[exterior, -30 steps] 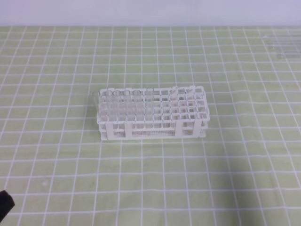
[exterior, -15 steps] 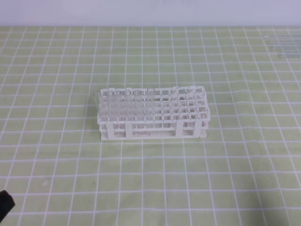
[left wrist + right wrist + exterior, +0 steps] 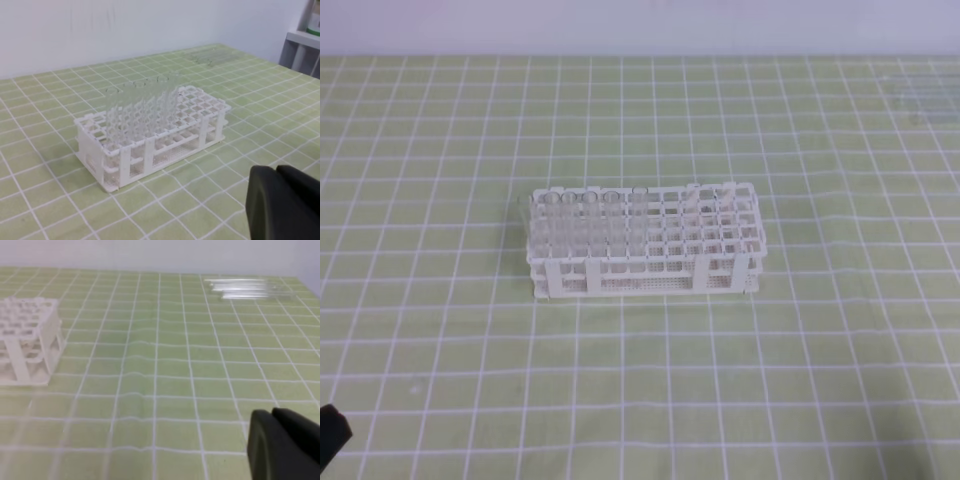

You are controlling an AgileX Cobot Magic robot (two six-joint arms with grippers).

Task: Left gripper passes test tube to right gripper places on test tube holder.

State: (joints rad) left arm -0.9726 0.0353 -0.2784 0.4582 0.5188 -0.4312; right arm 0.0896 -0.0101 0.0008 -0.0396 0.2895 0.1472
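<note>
The white test tube holder stands mid-table, with several clear tubes upright in its left half. A group of loose clear test tubes lies flat on the cloth at the far right. My left gripper is shut and empty, low and well short of the holder; only its black tip shows at the bottom left of the high view. My right gripper is also shut and empty, to the right of the holder and short of the loose tubes.
A green cloth with a white grid covers the table, and a pale wall runs along its far edge. In the left wrist view a grey shelf unit stands beyond the table's right end.
</note>
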